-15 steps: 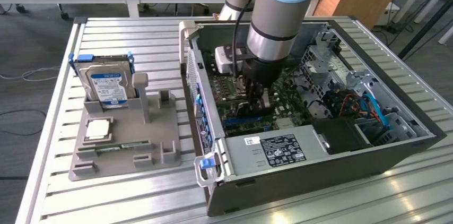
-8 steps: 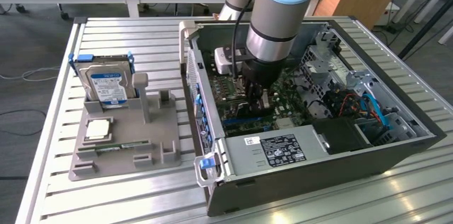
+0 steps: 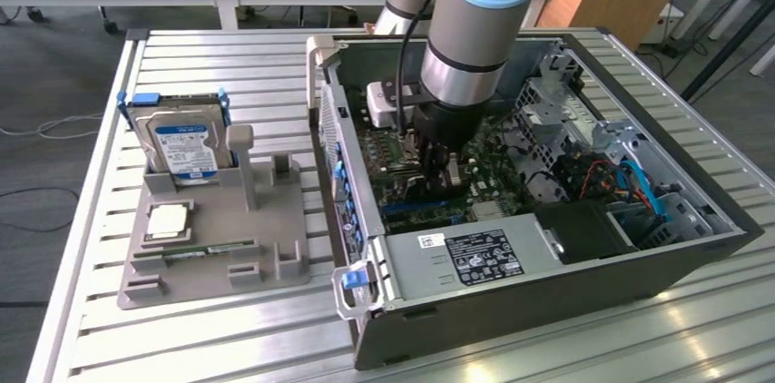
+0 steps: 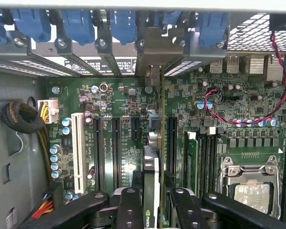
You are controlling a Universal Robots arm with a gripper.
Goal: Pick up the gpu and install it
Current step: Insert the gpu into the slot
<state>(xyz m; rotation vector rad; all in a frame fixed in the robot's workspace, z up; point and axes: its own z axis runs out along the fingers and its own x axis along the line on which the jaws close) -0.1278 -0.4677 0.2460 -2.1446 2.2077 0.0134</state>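
My gripper (image 3: 438, 174) is down inside the open computer case (image 3: 678, 265), just above the green motherboard (image 3: 485, 170). It is shut on the gpu (image 4: 151, 167), a thin dark card seen edge-on between the two black fingers (image 4: 128, 210). In the wrist view the card stands upright over the motherboard (image 4: 124, 95), among the long black expansion slots (image 4: 116, 143). Its metal bracket end (image 4: 155, 47) reaches the row of blue slot clips (image 4: 124, 24) at the case's rear wall. I cannot tell whether its lower edge is seated in a slot.
On the exterior view's left, a grey fixture (image 3: 212, 247) holds the silver blue-labelled hard drive (image 3: 184, 142), a slim green RAM stick (image 3: 194, 253) and a CPU (image 3: 167, 220). Inside the case are the power supply (image 3: 478, 260), a CPU socket (image 4: 250, 183) and a red-black cable (image 4: 257, 119).
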